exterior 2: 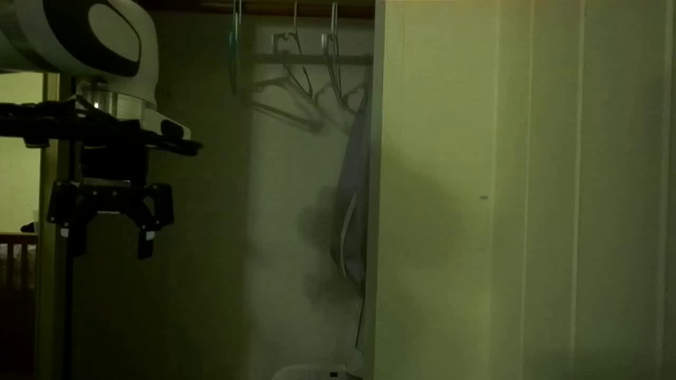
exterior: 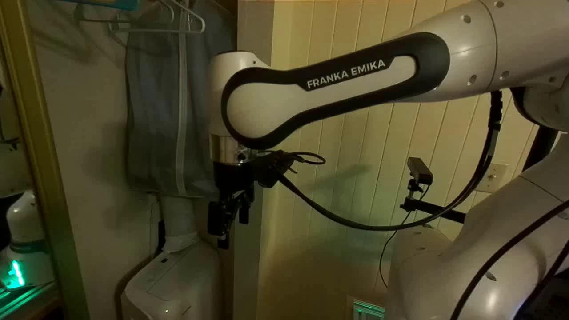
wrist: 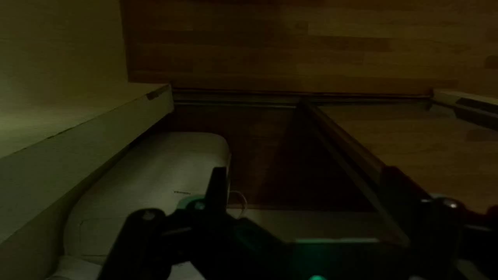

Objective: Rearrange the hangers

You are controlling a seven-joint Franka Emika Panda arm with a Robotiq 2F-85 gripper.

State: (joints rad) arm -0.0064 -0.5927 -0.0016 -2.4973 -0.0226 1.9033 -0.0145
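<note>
Pale hangers hang at the top of the closet. In an exterior view one white hanger [exterior: 160,31] shows in front of the grey garment bag [exterior: 153,111], with others partly cut off behind it. In an exterior view a pale hanger [exterior 2: 305,74] hangs apart from a closely spaced group of hangers [exterior 2: 332,68] beside the bag, and a teal hanger [exterior 2: 233,58] hangs further left. My gripper [exterior 2: 111,250] points down, open, with nothing between its fingers. It is lower than the hangers and apart from them. The wrist view shows the open fingers [wrist: 305,171] but no hanger.
A wooden rail [exterior 2: 200,6] runs along the top. A white appliance [exterior: 178,284] with a hose stands below the bag; it also shows in the wrist view [wrist: 163,175]. A wall edge [exterior: 249,266] borders the closet opening. A door frame [exterior: 44,155] stands opposite.
</note>
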